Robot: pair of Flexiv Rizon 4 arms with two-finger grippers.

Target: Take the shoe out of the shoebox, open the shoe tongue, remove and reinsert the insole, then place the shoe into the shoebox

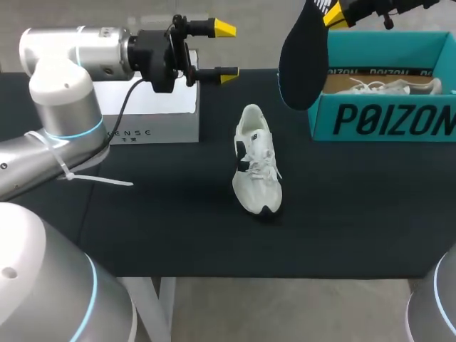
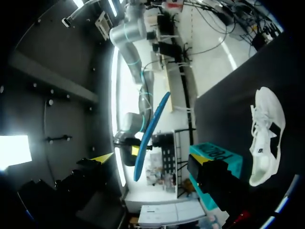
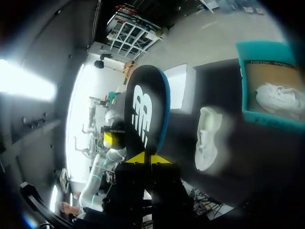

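Insole (image 1: 303, 60) hangs pinched in right jaws; left jaws spread; shoe (image 1: 256, 160) lies between white box (image 1: 153, 121) and shoebox (image 1: 385, 117).

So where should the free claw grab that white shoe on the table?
Probably the heel collar, from above: the shoe sits on its sole, opening facing up at its far end, so one finger could slip inside and one behind the heel. The open left claw hangs near that end.
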